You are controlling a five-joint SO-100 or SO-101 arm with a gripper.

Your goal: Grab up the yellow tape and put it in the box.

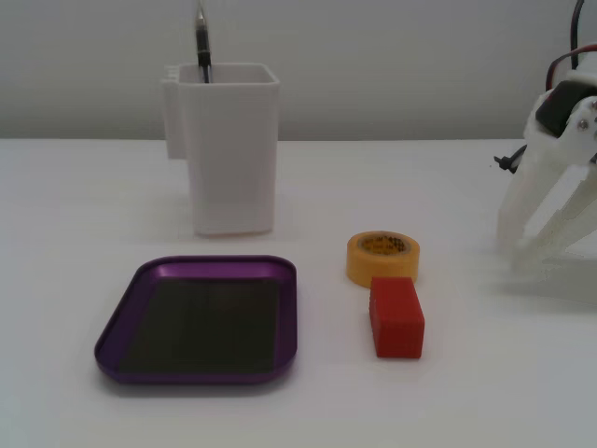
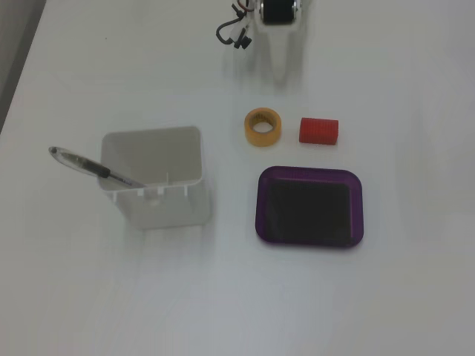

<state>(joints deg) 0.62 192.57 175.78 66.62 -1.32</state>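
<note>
The yellow tape (image 1: 382, 257) lies flat on the white table, just behind the red block (image 1: 396, 317). It also shows in the other fixed view (image 2: 263, 126), left of the block (image 2: 319, 130). The box, a shallow purple tray (image 1: 291, 317) with a dark bottom, lies to the tape's left in this fixed view, and below the tape and block in the other fixed view (image 2: 309, 173). My white gripper (image 1: 516, 254) rests at the table's right side, well apart from the tape. Its fingers converge at the tips and hold nothing. From above (image 2: 280, 73) it points at the tape.
A tall white plastic container (image 1: 231, 149) with a pen (image 1: 201, 42) in it stands behind the tray; it also shows in the other fixed view (image 2: 154, 178). Arm cables (image 2: 234, 33) hang beside the gripper base.
</note>
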